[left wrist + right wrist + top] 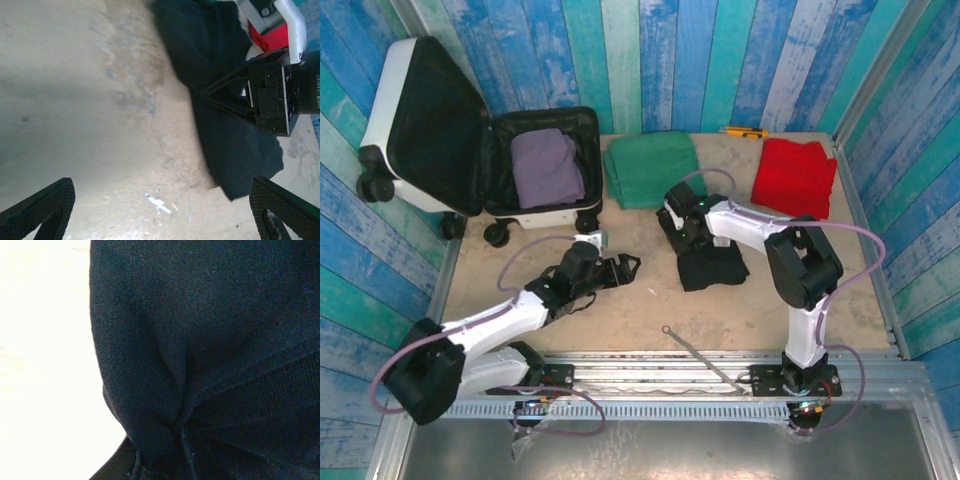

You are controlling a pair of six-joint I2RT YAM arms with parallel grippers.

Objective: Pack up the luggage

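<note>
Luggage (395, 85) rear-left of R end effector (686, 240) pinching cloth (715, 270).

Top view: taken from above and behind the left arm (505, 318) and right arm (802, 268), looking down on the whole worktop (650, 310); far off.
Left wrist view: held low, faced across bare worktop (75, 100) toward the black garment (235, 160) and right arm (280, 90).
Right wrist view: pressed very near the garment (210, 340).
The black garment (710, 268) is shared by all three views.
</note>
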